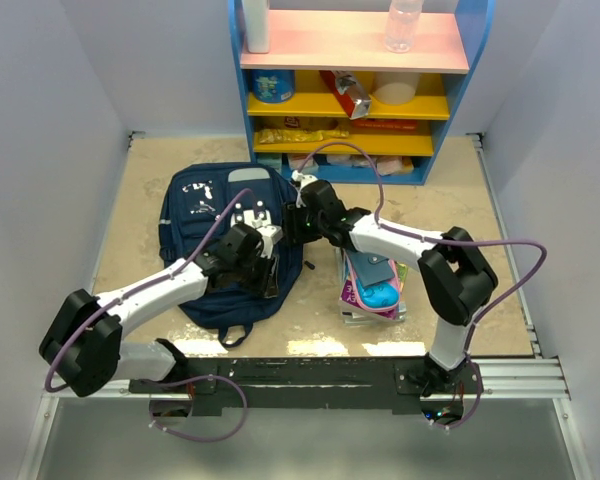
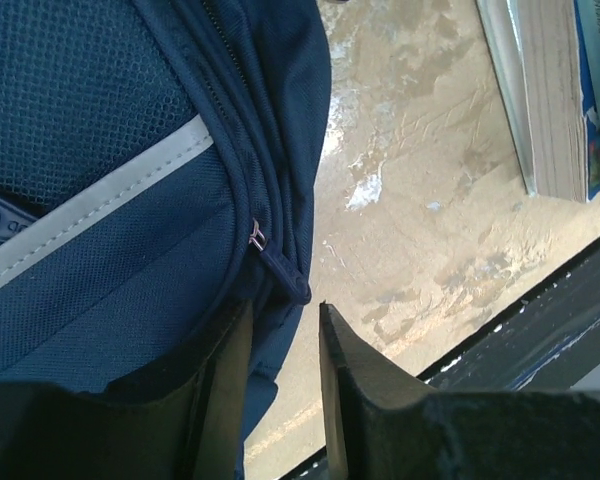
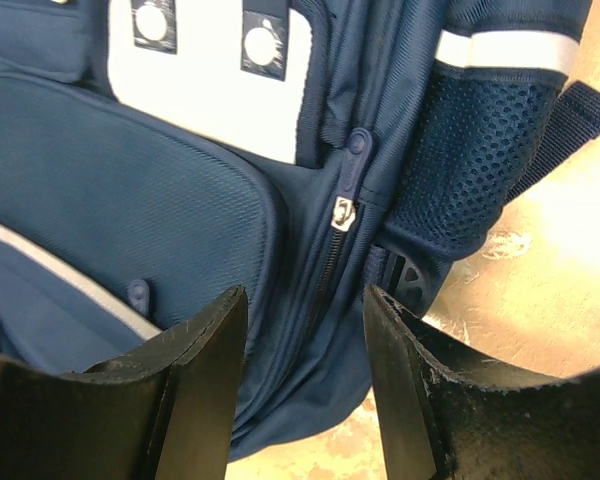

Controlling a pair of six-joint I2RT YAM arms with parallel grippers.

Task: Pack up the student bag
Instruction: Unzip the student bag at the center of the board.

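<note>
Beige tabletop [image 1: 150,170], student bag [image 1: 205,205], its edge under left pincer [image 2: 285,308], right pincer [image 3: 305,295]

A beige, marbled tabletop [image 1: 140,190] lay between plain pale walls [image 1: 50,110] on 3 sides. Against the back wall stood a shelf unit [image 1: 237,60] with a blue frame, 1 pink shelf [image 1: 330,45] above 2 yellow shelves [image 1: 310,105]. Soft light glared off the tabletop's near edge, beside a dark rail [image 1: 330,372].
</note>
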